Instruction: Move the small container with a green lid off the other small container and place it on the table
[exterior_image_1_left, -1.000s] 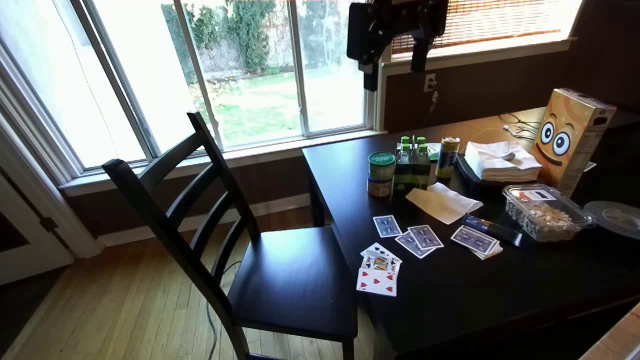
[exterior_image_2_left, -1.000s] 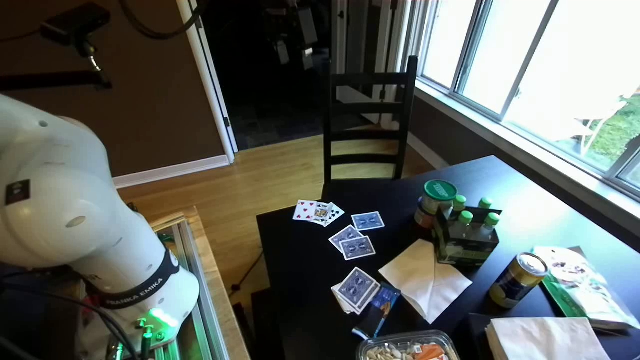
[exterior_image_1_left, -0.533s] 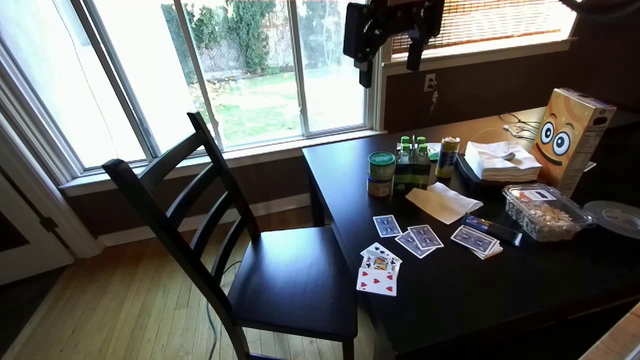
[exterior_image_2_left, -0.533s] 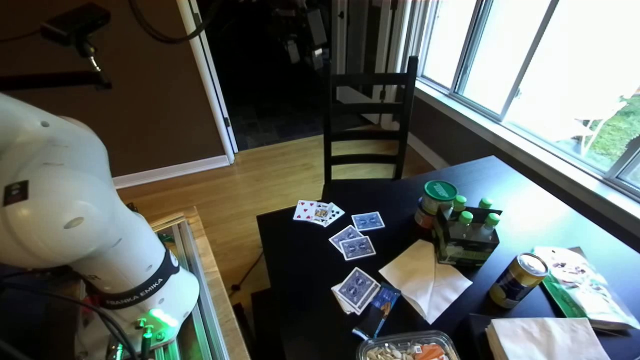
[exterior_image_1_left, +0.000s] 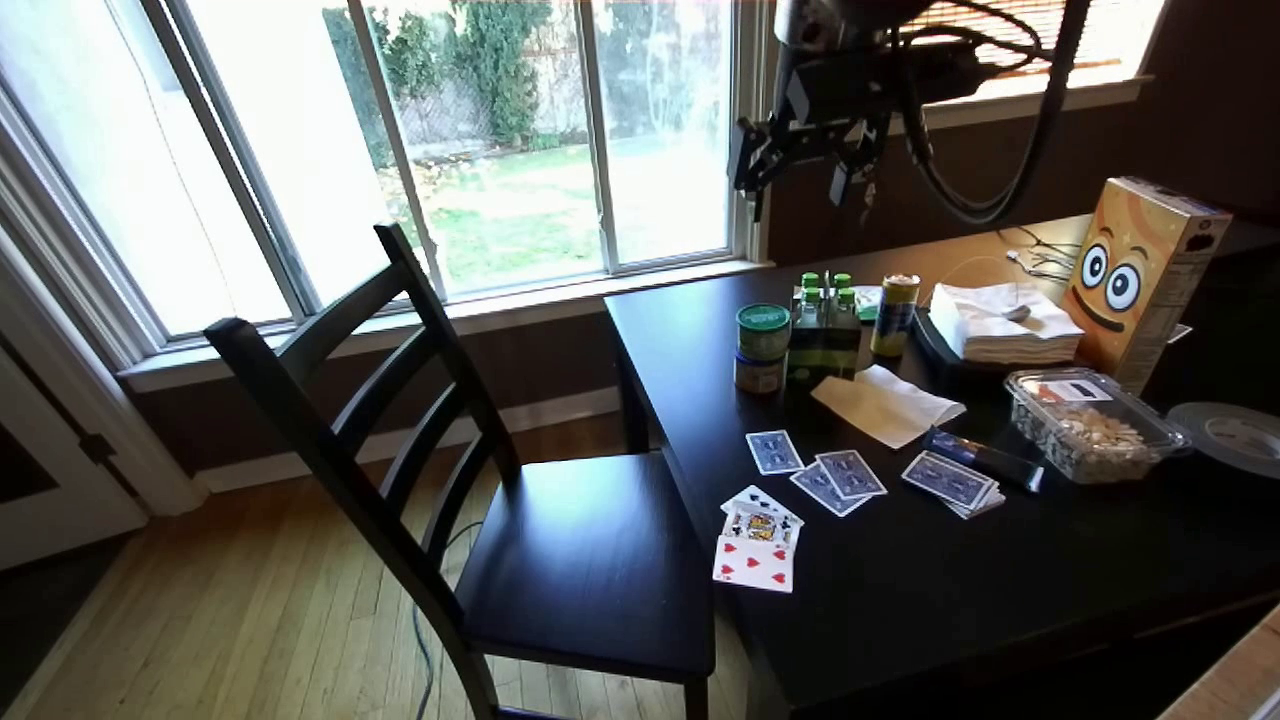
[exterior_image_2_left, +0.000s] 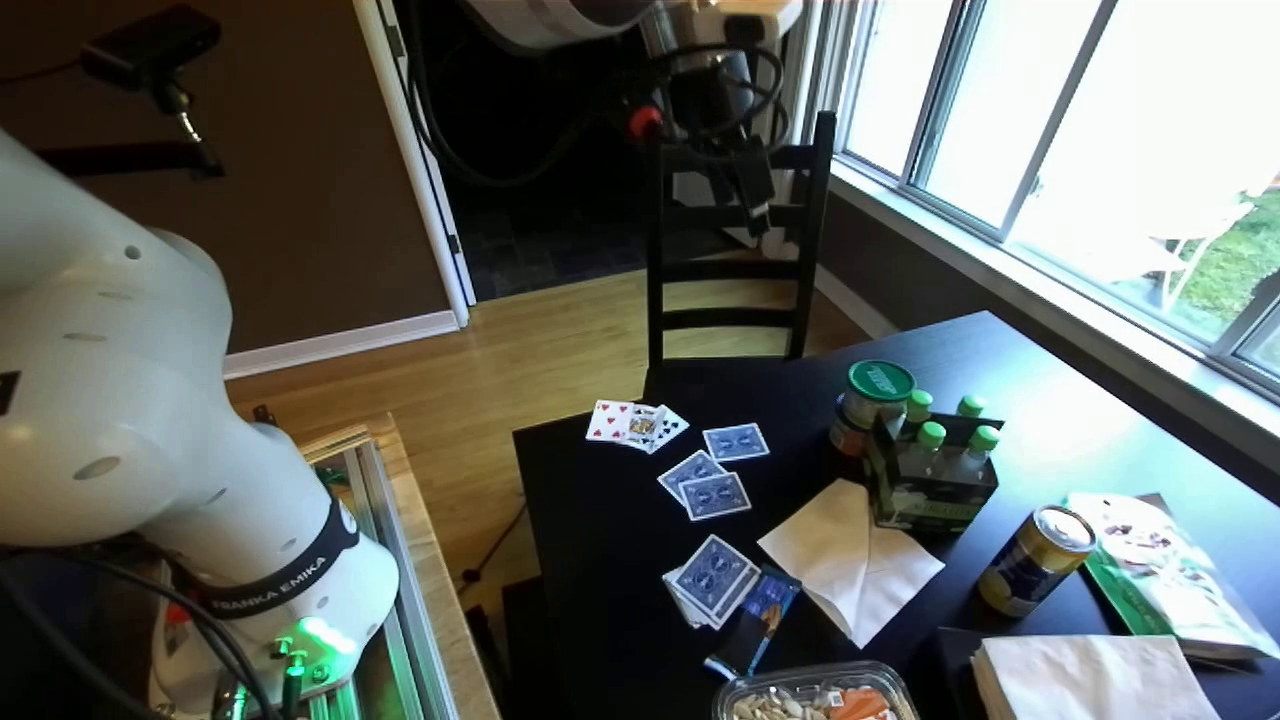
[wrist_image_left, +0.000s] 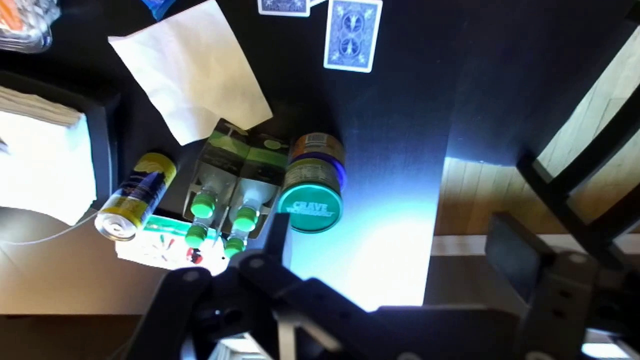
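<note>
The small container with a green lid (exterior_image_1_left: 763, 335) stands stacked on the other small container (exterior_image_1_left: 758, 375), near the edge of the dark table (exterior_image_1_left: 690, 330). The stack also shows in an exterior view, with the green lid (exterior_image_2_left: 880, 381) on top and the lower container (exterior_image_2_left: 848, 438) partly hidden. In the wrist view the green lid (wrist_image_left: 311, 207) is left of centre and the lower container (wrist_image_left: 317, 145) shows behind it. My gripper (exterior_image_1_left: 797, 197) is open and empty, high above the table. In the wrist view my left finger's tip overlaps the lid's edge, with the gripper (wrist_image_left: 390, 227) apart from it.
A carton of green-capped bottles (exterior_image_2_left: 935, 470) stands right beside the stack. A can (exterior_image_2_left: 1037, 560), a napkin (exterior_image_2_left: 850, 560), playing cards (exterior_image_2_left: 715, 495), a clear food box (exterior_image_1_left: 1095, 425) and a cereal box (exterior_image_1_left: 1140, 280) are on the table. A black chair (exterior_image_1_left: 590, 560) stands at the edge.
My gripper has moved down and is tilted differently, with its cables now in view. The forearm and gripper have come into an exterior view. The stacked containers have not moved.
</note>
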